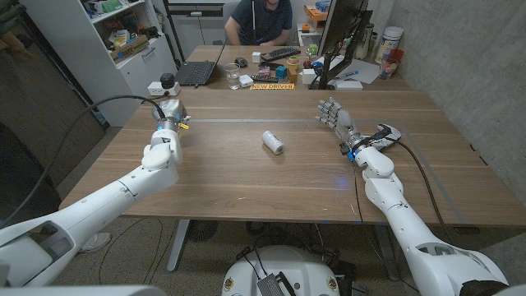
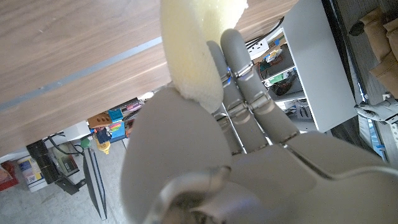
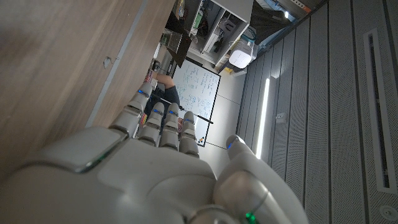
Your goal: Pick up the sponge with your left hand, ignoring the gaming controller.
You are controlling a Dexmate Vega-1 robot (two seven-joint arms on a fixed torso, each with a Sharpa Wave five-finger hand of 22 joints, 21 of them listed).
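Pale-yellow soft foam sponge (image 2: 193, 53) sits pinched in the white-and-grey left hand (image 2: 230, 155): in the left wrist view it is pressed between the thumb side and the straight grey fingers (image 2: 249, 87), its top end poking past the fingertips. Grip looks like a side pinch, likely chosen because foam squashes and a wrap is not needed. In the head view the left hand (image 1: 167, 123) is at the table's left side, raised by my read, though contact with the table cannot be ruled out from above. Pick-up looks basically done; a loose pinch could let the foam slide out.

Right hand (image 1: 335, 113) is far across the table, fingers spread and holding nothing, seemingly parked out of the way since the task is left-only. The gaming controller lies beside the right wrist; a small white cylinder with a dark end (image 1: 273, 142) lies on its side mid-table, well apart from both hands.

Surface: brown wood-grain table (image 1: 246, 181) with a pale line across it. Behind it are a black laptop (image 1: 196, 73), desk clutter, a seated person (image 1: 259, 20), white shelving on the left and a grey wall on the right.
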